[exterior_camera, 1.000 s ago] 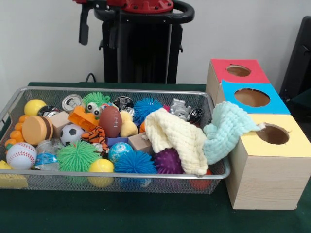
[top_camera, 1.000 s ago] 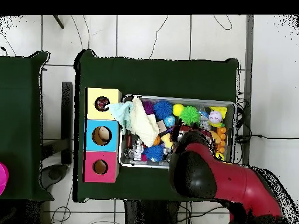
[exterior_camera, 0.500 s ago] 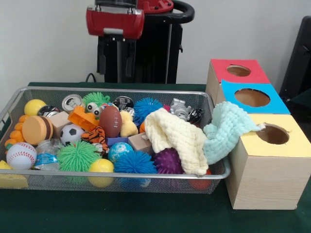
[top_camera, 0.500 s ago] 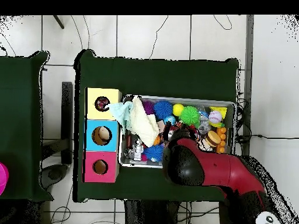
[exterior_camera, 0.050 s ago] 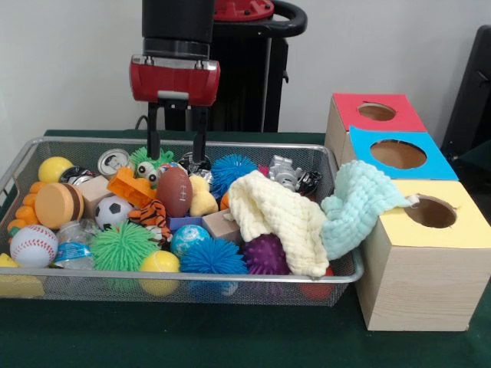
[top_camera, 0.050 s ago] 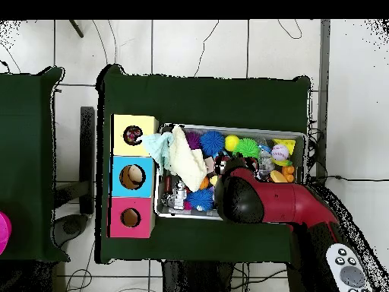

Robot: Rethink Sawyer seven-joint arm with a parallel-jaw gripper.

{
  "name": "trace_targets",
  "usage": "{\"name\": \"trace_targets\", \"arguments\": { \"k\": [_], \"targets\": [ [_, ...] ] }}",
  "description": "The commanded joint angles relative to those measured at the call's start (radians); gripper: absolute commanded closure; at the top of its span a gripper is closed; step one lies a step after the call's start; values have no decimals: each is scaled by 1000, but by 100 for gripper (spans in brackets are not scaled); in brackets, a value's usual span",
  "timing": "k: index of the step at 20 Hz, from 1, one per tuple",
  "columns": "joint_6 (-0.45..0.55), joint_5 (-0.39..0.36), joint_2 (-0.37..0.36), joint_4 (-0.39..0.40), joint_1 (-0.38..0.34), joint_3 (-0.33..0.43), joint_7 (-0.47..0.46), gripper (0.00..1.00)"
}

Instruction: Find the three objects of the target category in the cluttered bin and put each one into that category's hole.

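A wire mesh bin (exterior_camera, 0.050 s ago: 192,276) is packed with toys. My gripper (exterior_camera, 0.050 s ago: 177,153) hangs open at the bin's back, its two black fingers (exterior_camera, 0.050 s ago: 153,136) straddling the space just above a brown football (exterior_camera, 0.050 s ago: 175,192). Nothing is between them. Around the football lie a soccer ball (exterior_camera, 0.050 s ago: 113,211), a baseball (exterior_camera, 0.050 s ago: 33,245), a yellow ball (exterior_camera, 0.050 s ago: 55,169) and a toy tiger (exterior_camera, 0.050 s ago: 150,217). Three boxes with round holes stand beside the bin: red (exterior_camera, 0.050 s ago: 376,113), blue (exterior_camera, 0.050 s ago: 397,153), yellow (exterior_camera, 0.050 s ago: 431,212). In the overhead view my red arm (top_camera, 0.050 s ago: 258,199) covers the bin's middle and hides the gripper.
A cream cloth (exterior_camera, 0.050 s ago: 280,218) lies over the bin's right part. A mint cloth (exterior_camera, 0.050 s ago: 357,203) drapes from the bin's rim onto the yellow box. Spiky balls, blue (exterior_camera, 0.050 s ago: 232,170), green (exterior_camera, 0.050 s ago: 123,247) and purple (exterior_camera, 0.050 s ago: 266,254), a can (exterior_camera, 0.050 s ago: 113,161) and a toy burger (exterior_camera, 0.050 s ago: 57,205) crowd the bin.
The gripper has come down from the top edge to just above the toys at the bin's back. The toys and cloths have not moved.
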Motion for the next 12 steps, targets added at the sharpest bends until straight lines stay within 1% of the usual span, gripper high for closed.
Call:
{"name": "trace_targets", "arguments": {
  "k": [1, 2, 5, 9, 10, 12],
  "targets": [
    [109, -96, 66, -106, 6, -16, -64, 0],
    [112, -98, 65, -106, 4, -14, -62, 0],
    [128, -109, 93, -123, 3, -19, -59, 0],
    [218, -119, 147, -161, 24, -53, -63, 0],
    [285, -121, 156, -181, 43, -73, -73, 0],
    [300, -128, 159, -185, 50, -84, -72, 0]
  ]
}}
